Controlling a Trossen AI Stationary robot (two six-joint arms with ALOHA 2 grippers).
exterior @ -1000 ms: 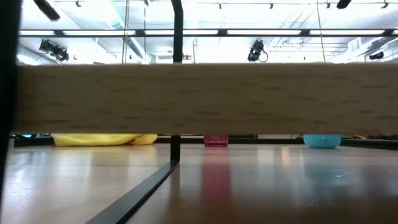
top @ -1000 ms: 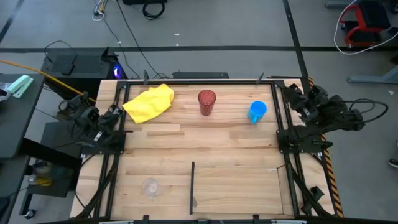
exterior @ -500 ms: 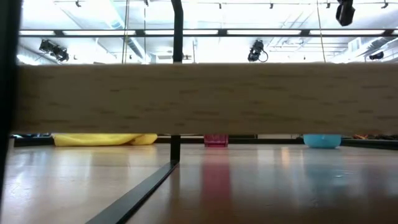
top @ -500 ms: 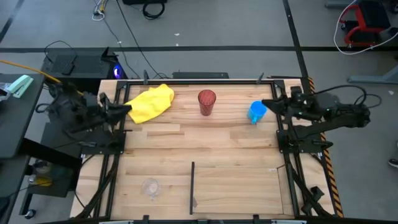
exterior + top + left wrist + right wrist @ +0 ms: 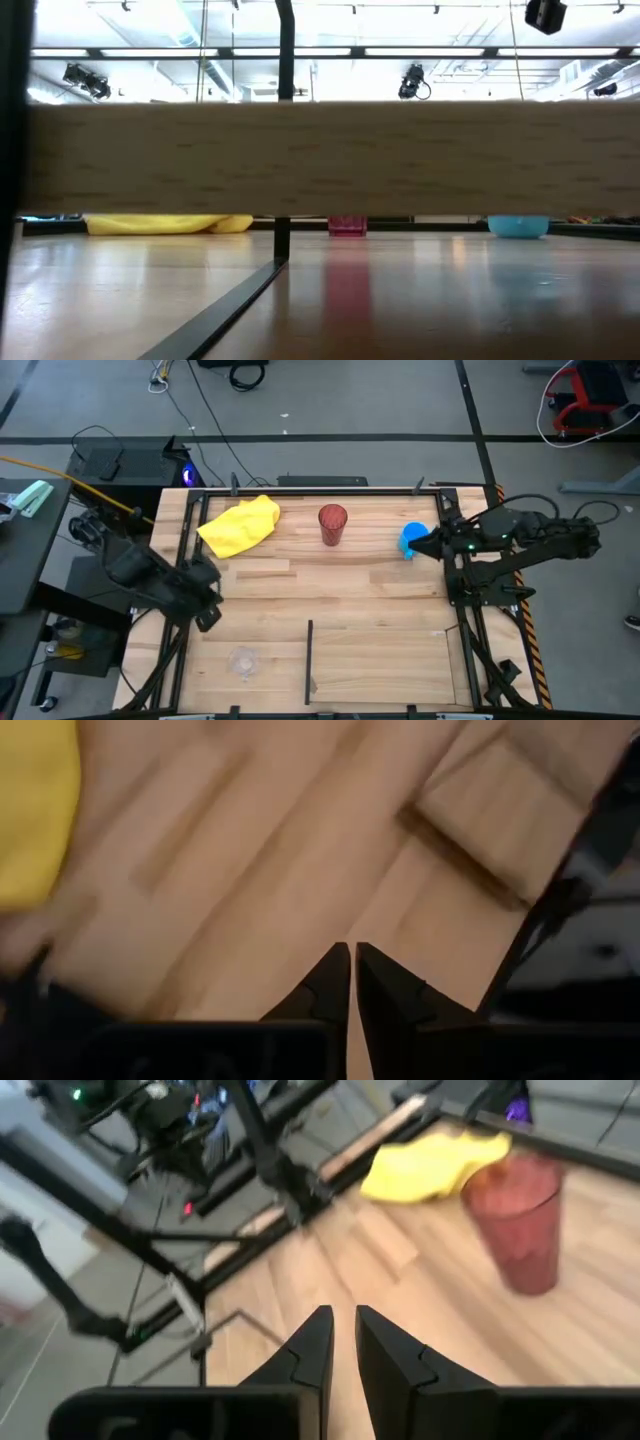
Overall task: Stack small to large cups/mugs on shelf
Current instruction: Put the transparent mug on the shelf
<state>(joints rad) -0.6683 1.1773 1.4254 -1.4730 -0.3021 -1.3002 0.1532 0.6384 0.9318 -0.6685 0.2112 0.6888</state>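
Pale wood shelf (image 5: 380, 650) (black divider strip (image 5: 309, 660)); both claws nearly closed, empty.

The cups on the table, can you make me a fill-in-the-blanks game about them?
1. The red tumbler stands between the yellow cloth and the ____ mug.
2. The right gripper is beside the ____ mug.
3. The clear cup sits ____ of the black divider strip in the high view.

Missing words: blue; blue; left
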